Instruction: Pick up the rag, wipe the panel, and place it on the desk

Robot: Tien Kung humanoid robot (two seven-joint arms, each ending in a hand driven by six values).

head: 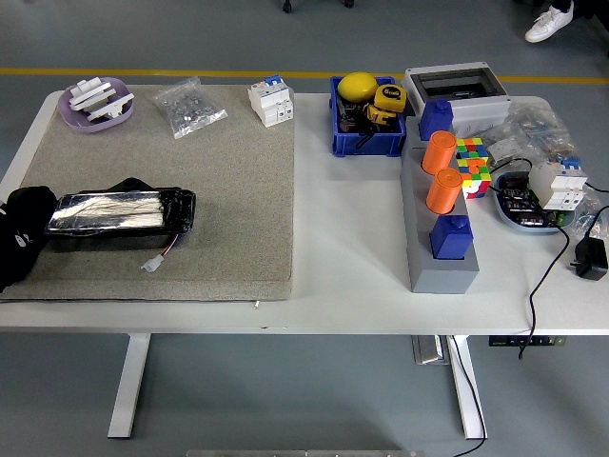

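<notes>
A black rag point(24, 233) lies crumpled on the grey mat point(219, 209) at the table's left edge, partly cut off by the picture's edge. It touches the left end of the panel point(119, 214), a flat black piece with a shiny top that lies lengthwise on the mat. A small white plug on red wires point(157, 259) hangs from the panel's front. Only my left hand shows in the head view.
At the mat's back are a purple dish point(95, 103), a bag of small parts point(190, 107) and a white breaker point(270, 101). To the right are a blue bin point(366, 119), a grey block with orange and blue pegs point(442, 219), a colour cube point(473, 164) and cables.
</notes>
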